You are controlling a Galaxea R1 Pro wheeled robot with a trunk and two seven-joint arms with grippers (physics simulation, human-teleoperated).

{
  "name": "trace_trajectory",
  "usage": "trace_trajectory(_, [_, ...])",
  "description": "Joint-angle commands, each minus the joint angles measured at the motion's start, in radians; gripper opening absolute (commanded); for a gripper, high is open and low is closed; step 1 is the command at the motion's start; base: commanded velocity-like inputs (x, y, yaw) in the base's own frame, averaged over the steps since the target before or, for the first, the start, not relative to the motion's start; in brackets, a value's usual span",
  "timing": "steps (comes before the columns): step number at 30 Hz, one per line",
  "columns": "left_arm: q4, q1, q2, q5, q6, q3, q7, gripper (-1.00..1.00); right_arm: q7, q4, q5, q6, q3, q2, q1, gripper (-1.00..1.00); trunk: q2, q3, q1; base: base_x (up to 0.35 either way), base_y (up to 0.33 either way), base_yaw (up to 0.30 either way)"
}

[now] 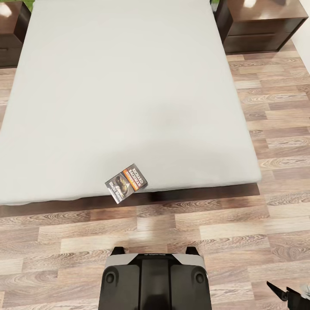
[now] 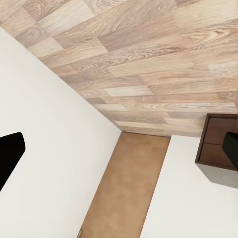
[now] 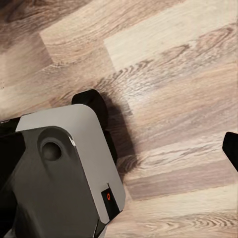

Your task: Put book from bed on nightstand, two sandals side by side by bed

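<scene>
Book (image 1: pixel 126 183): dark paperback with orange band, lying flat at the foot edge of the bed (image 1: pixel 120 94), one corner overhanging the pale-grey mattress. Nightstands: one (image 1: pixel 262 23) right of the headboard, another (image 1: pixel 12 32) left. Robot base (image 1: pixel 155 280) on wood-plank floor (image 1: pixel 241 232) facing the bed. Right gripper (image 1: pixel 286 295): tips apart, empty. Left gripper (image 2: pixel 119 148): tips spread wide, empty.

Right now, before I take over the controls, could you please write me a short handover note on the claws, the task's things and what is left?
Left claw: open, holding nothing.
Right claw: open, holding nothing; it hangs low over the floor beside the robot's base.
Book: flat on the bed, at the foot edge nearest the robot, one corner overhanging.
Nightstands: one at each far corner.
Done: nothing yet.
Left: book onto a nightstand; find both sandals and pair them beside the bed.
</scene>
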Motion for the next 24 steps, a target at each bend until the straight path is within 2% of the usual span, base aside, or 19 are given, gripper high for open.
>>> trace_trajectory(1, [0.001,0.0,0.0,-0.01,-0.002,0.001,0.005,1.0,0.024,0.002,-0.009,-0.003,0.005,-0.007,-0.004,1.0,-0.001,0.0,0.0,-0.009,0.0,0.0])
trace_trajectory(2, [0.001,0.0,0.0,-0.01,-0.002,0.001,0.005,1.0,0.024,0.002,-0.009,-0.003,0.005,-0.007,-0.004,1.0,-0.001,0.0,0.0,-0.009,0.0,0.0])
trace_trajectory(5, [0.001,0.0,0.0,-0.01,-0.003,0.001,0.005,1.0,0.102,0.002,-0.009,-0.003,0.001,-0.023,-0.012,1.0,-0.001,0.0,0.0,-0.012,0.0,0.0])
trace_trajectory(6, [0.001,0.0,0.0,-0.01,-0.003,0.001,0.005,1.0,0.102,0.002,-0.009,-0.003,0.001,-0.023,-0.012,1.0,-0.001,0.0,0.0,-0.011,0.0,0.0])
trace_trajectory(9, [0.001,0.0,-0.001,-0.01,-0.003,0.001,0.0,1.0,0.19,0.002,-0.009,-0.003,-0.001,-0.035,-0.016,1.0,-0.001,0.0,0.0,-0.007,0.0,0.0])
trace_trajectory(10, [0.001,0.0,-0.001,-0.01,-0.003,0.001,0.0,1.0,0.19,0.002,-0.009,-0.003,-0.001,-0.035,-0.016,1.0,-0.001,0.0,0.0,-0.006,0.0,0.0])
trace_trajectory(13, [0.001,0.0,0.0,-0.01,-0.003,0.001,-0.01,1.0,0.273,0.001,-0.009,-0.003,-0.002,-0.044,-0.02,1.0,-0.001,0.0,0.0,-0.004,0.0,0.0])
trace_trajectory(14, [0.001,0.0,0.0,-0.01,-0.003,0.001,-0.01,1.0,0.273,0.001,-0.009,-0.003,-0.002,-0.044,-0.02,1.0,-0.001,0.0,0.0,-0.003,0.0,0.0])
trace_trajectory(17, [0.001,0.0,0.0,-0.01,-0.003,0.001,-0.019,1.0,0.363,0.001,-0.009,-0.003,-0.003,-0.054,-0.025,1.0,-0.001,0.0,0.0,-0.002,0.0,0.0])
trace_trajectory(18, [0.001,0.0,0.0,-0.01,-0.003,0.001,-0.019,1.0,0.363,0.001,-0.009,-0.003,-0.003,-0.054,-0.025,1.0,-0.001,0.0,0.0,-0.001,0.0,0.0])
trace_trajectory(20, [0.001,0.0,0.0,-0.01,-0.003,0.001,-0.023,1.0,0.432,0.002,-0.009,-0.003,-0.006,-0.062,-0.027,1.0,-0.001,0.0,0.0,-0.001,0.0,0.0])
trace_trajectory(21, [0.001,0.0,0.0,-0.01,-0.003,0.001,-0.023,1.0,0.432,0.002,-0.009,-0.003,-0.006,-0.062,-0.027,1.0,-0.001,0.0,0.0,0.0,0.0,0.0])
trace_trajectory(23, [0.0,0.0,0.0,-0.01,-0.003,0.001,-0.026,1.0,0.505,0.002,-0.009,0.002,-0.018,-0.072,-0.029,1.0,-0.001,0.0,0.0,-0.007,0.0,0.0])
trace_trajectory(24, [0.0,0.0,0.0,-0.01,-0.003,0.001,-0.026,1.0,0.505,0.002,-0.009,0.002,-0.018,-0.072,-0.029,1.0,-0.001,0.0,0.0,-0.009,0.0,0.0])
